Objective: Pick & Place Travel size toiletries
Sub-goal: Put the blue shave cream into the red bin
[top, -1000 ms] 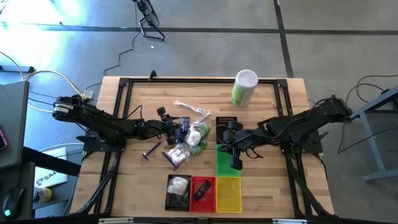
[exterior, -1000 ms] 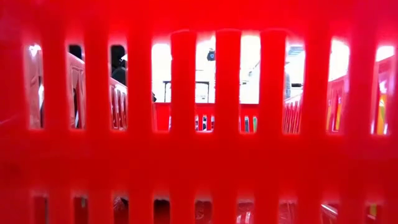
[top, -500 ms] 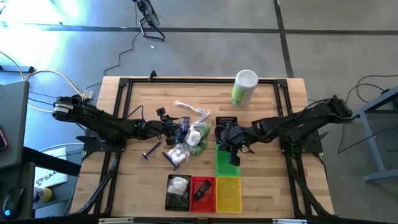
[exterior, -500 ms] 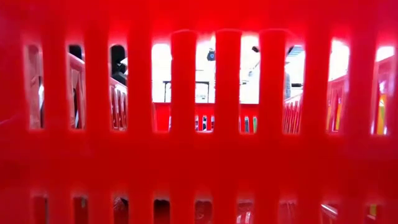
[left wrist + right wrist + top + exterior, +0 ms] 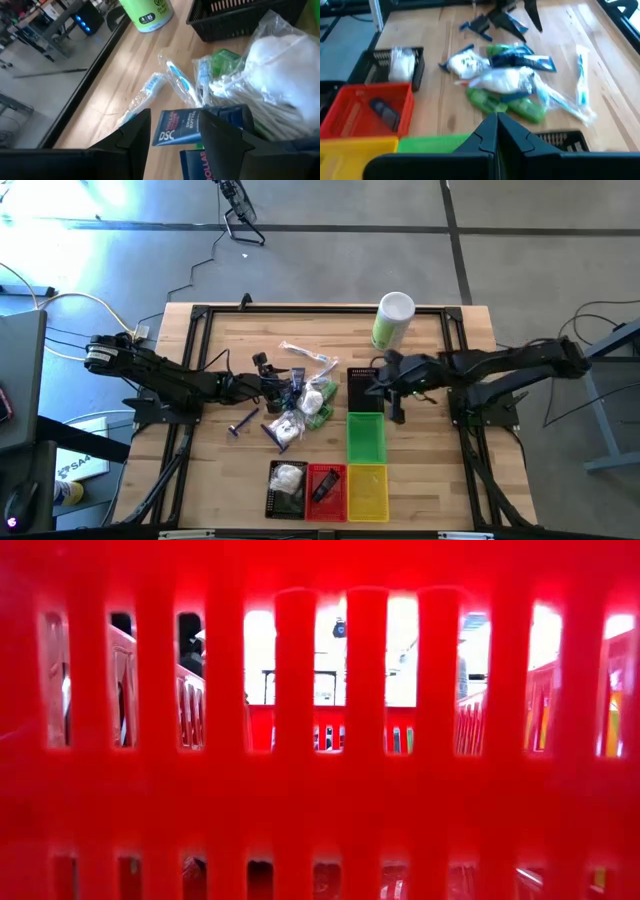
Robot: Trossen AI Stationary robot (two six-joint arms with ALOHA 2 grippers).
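dark blue tube: "DSC", "SHAVE BUTTER" partly legible; green-and-white canister: "85" on label

Count at this moment, worktop:
- Arms: 2, each with one pincer: left pincer, right pincer.
- Baskets: 5. Black basket, red basket and yellow basket sat in a row at the near edge; green basket and a second black basket sat behind the yellow one.
- Tall canister: 1.
- White pouches: 3 visible, one of them in the near black basket.
- Dark tubes: at least 4, one in the red basket.
- Green bottles: 2 clear, possibly more under the pile.
- Clear-wrapped sticks: about 3; overlap blocked an exact count.
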